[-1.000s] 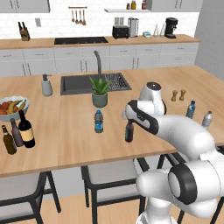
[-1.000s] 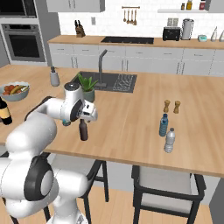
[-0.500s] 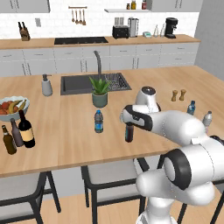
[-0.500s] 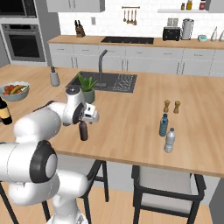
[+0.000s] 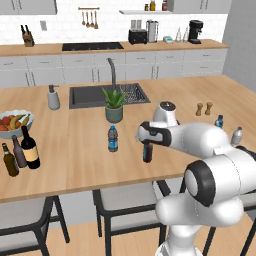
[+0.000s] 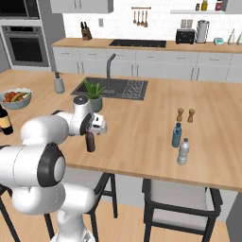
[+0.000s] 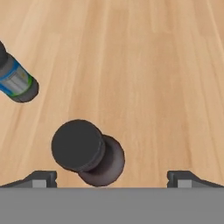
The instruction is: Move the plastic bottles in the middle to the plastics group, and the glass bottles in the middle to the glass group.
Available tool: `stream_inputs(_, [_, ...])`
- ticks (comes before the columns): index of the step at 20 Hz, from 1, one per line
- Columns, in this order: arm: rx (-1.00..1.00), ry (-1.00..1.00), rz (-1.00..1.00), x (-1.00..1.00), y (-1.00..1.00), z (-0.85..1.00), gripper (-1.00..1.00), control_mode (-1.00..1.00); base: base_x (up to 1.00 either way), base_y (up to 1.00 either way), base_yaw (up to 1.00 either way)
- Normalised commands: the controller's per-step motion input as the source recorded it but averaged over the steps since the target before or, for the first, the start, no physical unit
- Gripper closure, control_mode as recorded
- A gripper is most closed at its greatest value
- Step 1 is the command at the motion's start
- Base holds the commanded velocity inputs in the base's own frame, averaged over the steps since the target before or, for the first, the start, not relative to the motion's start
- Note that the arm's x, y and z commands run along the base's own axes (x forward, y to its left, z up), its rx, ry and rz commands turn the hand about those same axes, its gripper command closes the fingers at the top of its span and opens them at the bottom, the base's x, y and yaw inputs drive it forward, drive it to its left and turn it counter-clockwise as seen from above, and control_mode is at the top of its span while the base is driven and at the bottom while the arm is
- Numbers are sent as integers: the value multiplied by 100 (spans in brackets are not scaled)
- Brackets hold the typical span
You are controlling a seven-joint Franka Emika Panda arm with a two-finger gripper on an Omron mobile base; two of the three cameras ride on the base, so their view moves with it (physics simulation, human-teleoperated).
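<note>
Here the tool (image 7: 112, 177) gapes wide above the beer bottle (image 7: 86, 152); the water bottle (image 7: 16, 78) wears a blue band.

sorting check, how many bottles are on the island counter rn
7: three dark glass bottles beside the fruit bowl, a water bottle mid-counter, a beer bottle under the gripper, two plastic bottles right.

1. I see my gripper (image 5: 147, 141) has drawn in closer over the beer bottle (image 5: 147, 152) than a second ago; its head now sits directly above the bottle's cap.
2. My forearm has swung nearer the beer bottle too, lying lower and flatter across the counter (image 5: 75, 150) on its way there.
3. In the hand view the beer bottle's cap (image 7: 78, 145) lies between my wide-spread fingertips (image 7: 39, 178), nearer the left one.
</note>
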Motion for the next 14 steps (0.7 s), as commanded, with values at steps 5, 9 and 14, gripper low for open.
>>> stream_inputs(5, [-1,0,8,15,11,-16,-100,-100,0,0,0])
stream_inputs(9, [0,0,4,13,0,-8,-100,-100,0,0,0])
stream_inputs(14, [0,0,2,1,0,-1,-100,-100,0,0,0])
